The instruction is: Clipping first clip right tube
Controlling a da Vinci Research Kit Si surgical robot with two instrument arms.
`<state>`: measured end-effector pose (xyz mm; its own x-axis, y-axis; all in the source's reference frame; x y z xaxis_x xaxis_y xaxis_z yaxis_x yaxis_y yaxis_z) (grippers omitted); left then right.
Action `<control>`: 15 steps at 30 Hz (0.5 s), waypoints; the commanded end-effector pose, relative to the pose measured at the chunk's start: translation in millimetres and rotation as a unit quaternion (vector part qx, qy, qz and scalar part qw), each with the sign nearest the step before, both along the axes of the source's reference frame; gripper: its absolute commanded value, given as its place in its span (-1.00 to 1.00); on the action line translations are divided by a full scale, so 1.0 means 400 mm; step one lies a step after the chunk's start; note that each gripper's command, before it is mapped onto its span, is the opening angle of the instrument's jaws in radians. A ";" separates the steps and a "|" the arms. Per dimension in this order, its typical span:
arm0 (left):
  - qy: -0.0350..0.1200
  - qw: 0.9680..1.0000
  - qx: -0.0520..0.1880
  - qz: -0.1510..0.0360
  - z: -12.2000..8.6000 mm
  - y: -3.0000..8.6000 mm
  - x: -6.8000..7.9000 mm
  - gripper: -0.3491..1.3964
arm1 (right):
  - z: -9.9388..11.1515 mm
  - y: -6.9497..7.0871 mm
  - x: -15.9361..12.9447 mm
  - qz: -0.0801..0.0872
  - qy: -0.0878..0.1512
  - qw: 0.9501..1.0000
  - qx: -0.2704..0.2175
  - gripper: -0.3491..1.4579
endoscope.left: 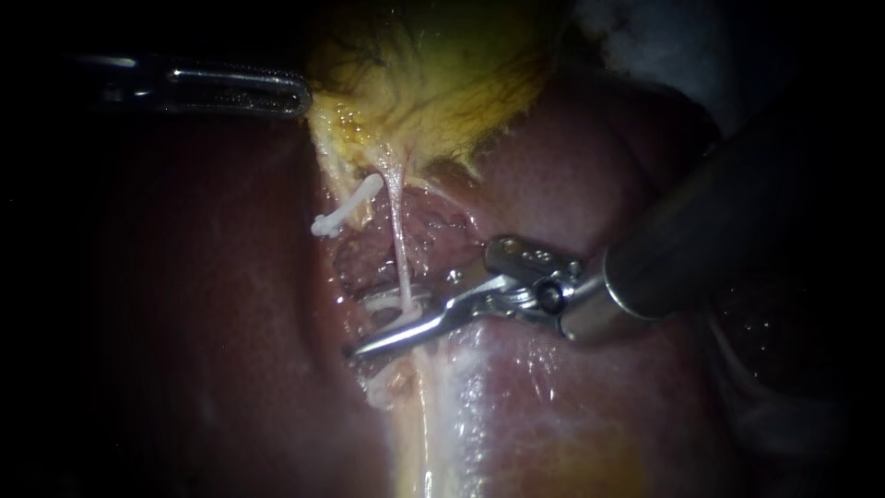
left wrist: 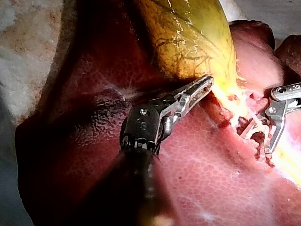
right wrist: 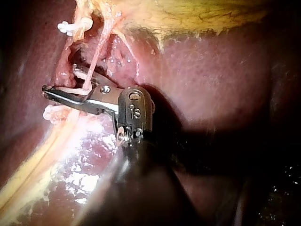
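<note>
Steel, slotted jaws of my left instrument point(endoscope.left: 293, 96) lie closed together at the left edge of the gallbladder point(endoscope.left: 433, 83). The yellow fringe tents toward them, so I think they are pinching it, though that dim corner of the endoscope view hides the bite itself. The hold makes sense to me: it draws the gallbladder up and away from the liver point(endoscope.left: 599, 166), so that what hangs beneath it is stretched out and easy to reach. The left shaft comes in nearly level, wrist bent, with the jaws pointing along the gallbladder's lower rim. Just below that rim a white clip point(endoscope.left: 348, 210) sits at the left edge of the liver's raw bed. Beside it the right tube point(endoscope.left: 398, 240) runs as a thin, taut, pale line from the gallbladder's neck down over the bed. It passes through the gap between the jaws of my right instrument point(endoscope.left: 378, 330). Those jaws are parted, one on each side of the tube and crosswise to it. They sit low on its length, well apart from the gallbladder, which I judge is where the clip is meant to go. The right shaft descends from the upper right, and its wrist is bent so the jaws reach leftward, almost flat on the liver's surface. By my reading the squeeze has not yet been made.
</note>
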<state>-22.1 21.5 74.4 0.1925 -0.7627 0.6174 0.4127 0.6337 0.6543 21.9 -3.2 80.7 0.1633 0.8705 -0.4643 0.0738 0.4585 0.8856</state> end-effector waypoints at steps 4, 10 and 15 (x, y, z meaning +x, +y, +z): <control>0.000 1.000 0.000 0.000 0.0000 0.0000 0.0001 -1.00 | -0.0008 0.0007 -0.0017 -0.009 0.005 1.000 0.003 0.05; 0.000 1.000 0.000 0.000 0.0000 -0.0001 0.0001 -1.00 | -0.0010 0.0003 -0.0036 -0.025 0.012 1.000 0.004 0.05; 0.000 1.000 0.000 0.000 0.0000 -0.0001 0.0003 -1.00 | -0.0013 0.0001 -0.0059 -0.048 0.024 0.999 0.003 0.04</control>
